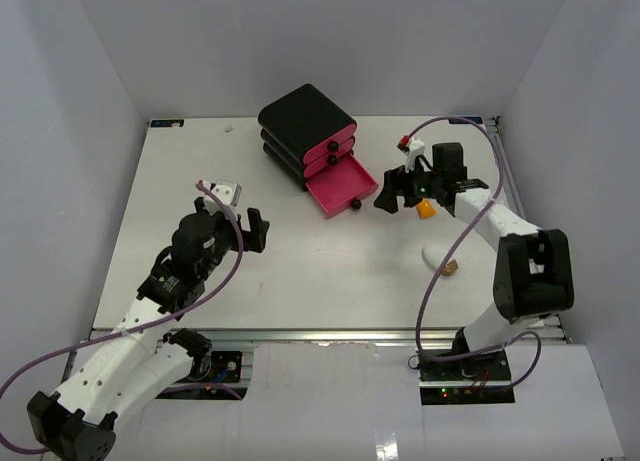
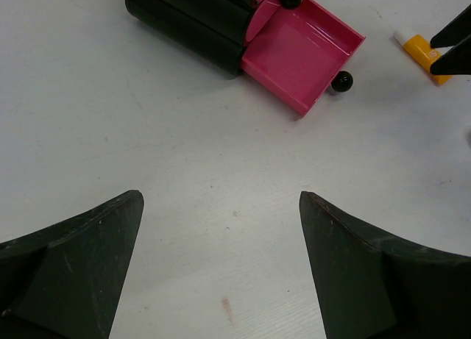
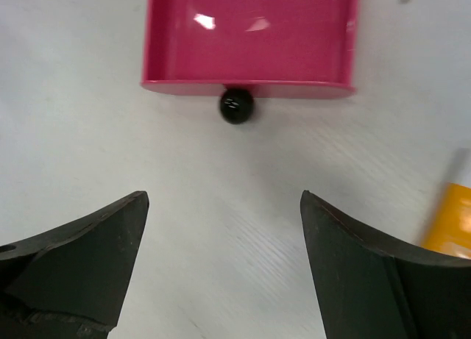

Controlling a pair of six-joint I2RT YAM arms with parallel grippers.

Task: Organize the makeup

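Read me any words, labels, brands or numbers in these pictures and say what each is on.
No text can be read in any view.
The orange tube shows no print.
The white oval tube is too small to tell.
The black drawer box and its open pink drawer look plain.

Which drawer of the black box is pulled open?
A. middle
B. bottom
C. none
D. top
B: the bottom drawer of the black box juts out with its pink inside exposed, while the two drawers above sit shut.
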